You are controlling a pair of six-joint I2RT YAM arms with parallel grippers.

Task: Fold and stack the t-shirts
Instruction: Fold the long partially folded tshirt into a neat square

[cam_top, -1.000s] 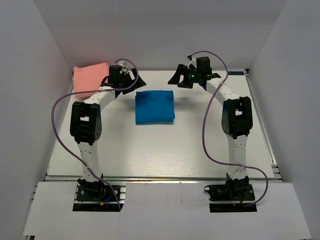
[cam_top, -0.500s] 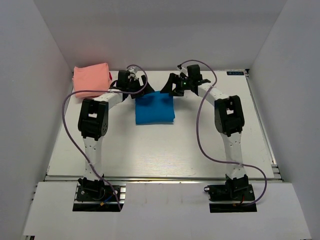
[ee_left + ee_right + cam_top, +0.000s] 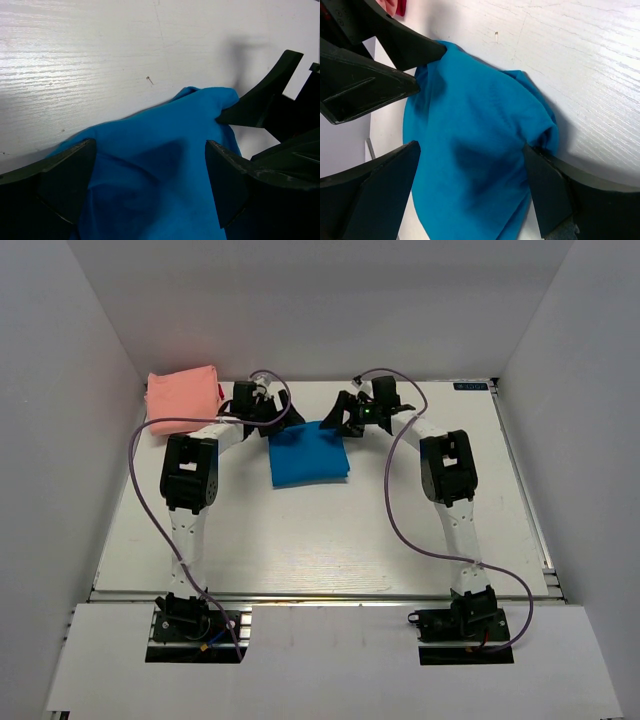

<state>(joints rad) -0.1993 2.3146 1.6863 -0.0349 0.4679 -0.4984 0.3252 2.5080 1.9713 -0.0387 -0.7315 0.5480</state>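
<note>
The folded bright blue t-shirt (image 3: 309,454) lies at the table's middle back. The salmon-pink t-shirt (image 3: 182,397) lies folded in the far left corner. My left gripper (image 3: 282,420) is open over the blue shirt's far left corner, with blue cloth (image 3: 160,175) between its spread fingers. Over the far right corner my right gripper (image 3: 335,421) is open too. One of its fingers (image 3: 555,190) touches the blue shirt's (image 3: 475,160) bunched edge. The other arm's black fingers (image 3: 375,55) show at the upper left of the right wrist view. Neither gripper has closed on the cloth.
White walls enclose the white table (image 3: 300,540) on three sides. Purple cables loop off both arms. A small speck (image 3: 149,79) marks the tabletop just beyond the blue shirt.
Both grippers have moved inward and down onto the blue t-shirt's far corners. Both stayed open. The blue shirt has turned slightly; the pink one has not moved.
</note>
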